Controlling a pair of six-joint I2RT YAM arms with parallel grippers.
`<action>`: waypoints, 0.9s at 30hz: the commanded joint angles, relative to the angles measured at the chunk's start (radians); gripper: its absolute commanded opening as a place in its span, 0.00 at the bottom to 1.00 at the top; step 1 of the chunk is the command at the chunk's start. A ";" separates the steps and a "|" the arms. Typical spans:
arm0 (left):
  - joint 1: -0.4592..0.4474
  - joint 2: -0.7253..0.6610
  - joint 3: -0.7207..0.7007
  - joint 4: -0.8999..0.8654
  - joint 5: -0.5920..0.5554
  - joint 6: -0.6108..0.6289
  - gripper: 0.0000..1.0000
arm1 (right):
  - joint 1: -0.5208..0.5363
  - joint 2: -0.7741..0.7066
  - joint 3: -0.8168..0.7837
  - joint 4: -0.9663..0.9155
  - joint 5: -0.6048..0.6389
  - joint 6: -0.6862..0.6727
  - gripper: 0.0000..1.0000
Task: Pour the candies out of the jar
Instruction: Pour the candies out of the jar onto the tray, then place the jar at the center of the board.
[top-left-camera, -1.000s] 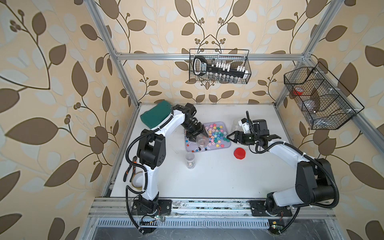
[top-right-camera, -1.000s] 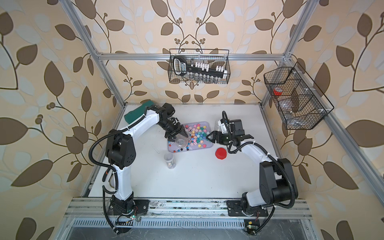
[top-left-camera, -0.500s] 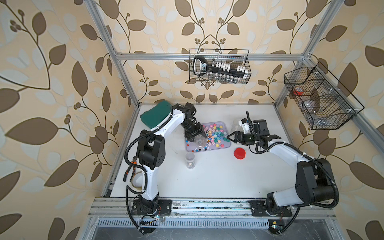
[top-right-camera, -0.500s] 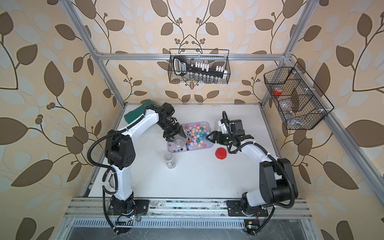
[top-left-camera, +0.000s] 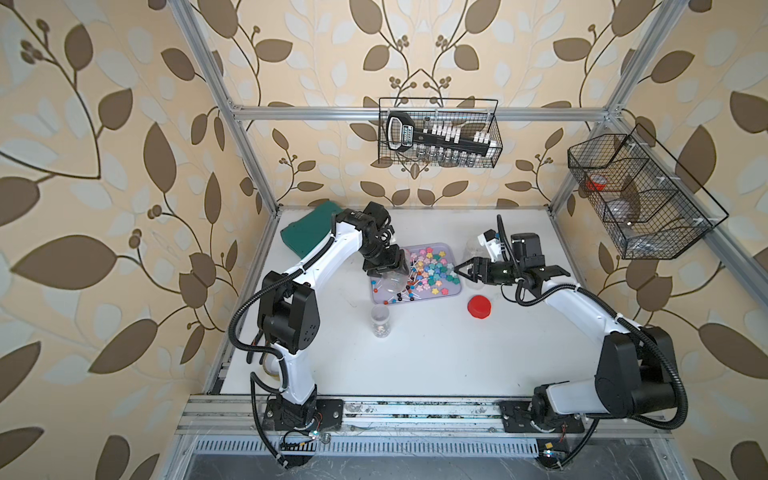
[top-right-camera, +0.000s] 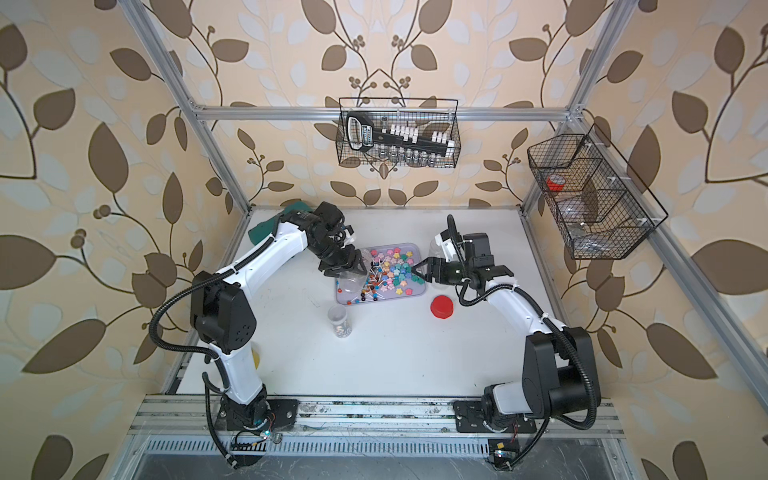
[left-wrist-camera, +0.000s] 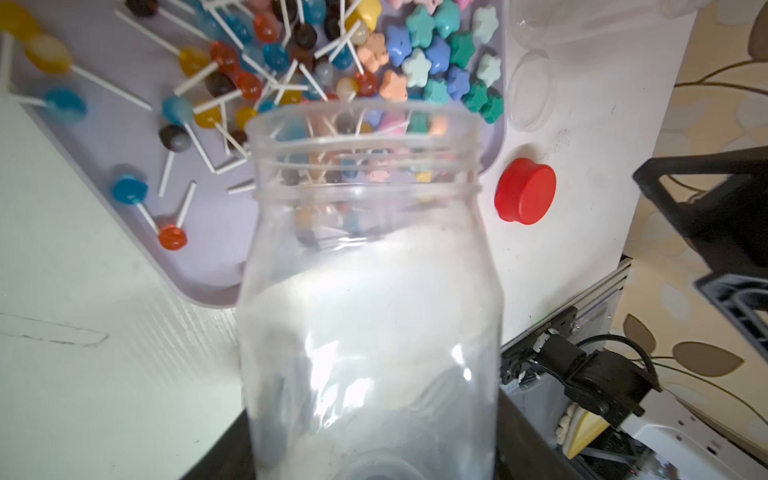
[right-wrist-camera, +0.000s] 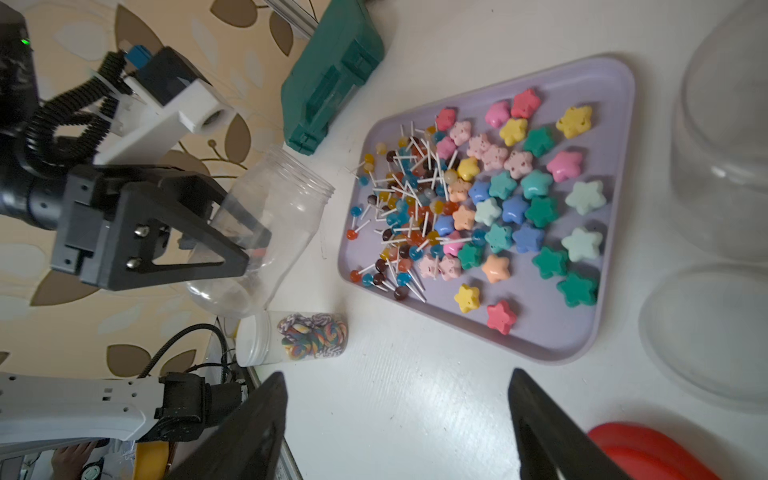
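My left gripper is shut on a clear plastic jar. The jar is tipped with its mouth towards the left end of a lilac tray, and it looks empty. The candies lie spread on the tray: star-like pastel pieces and ball lollipops on white sticks. My right gripper hovers open at the tray's right edge, holding nothing.
A red lid lies on the table right of the tray. A small capped jar of swirl lollipops stands in front of the tray. Another clear jar stands behind my right gripper. A green case lies back left.
My left gripper has drifted slightly left with the jar over the tray's left end. The right arm has risen slightly, its jaws a touch narrower.
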 joint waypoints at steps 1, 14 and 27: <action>-0.009 -0.088 -0.056 0.106 -0.060 0.141 0.37 | -0.001 -0.010 0.109 -0.050 -0.048 0.014 0.79; -0.025 -0.477 -0.530 0.732 -0.037 0.381 0.39 | 0.049 0.249 0.645 -0.410 -0.086 0.016 0.77; -0.051 -0.597 -0.639 0.878 0.043 0.449 0.44 | 0.201 0.449 1.024 -0.730 0.003 -0.061 0.73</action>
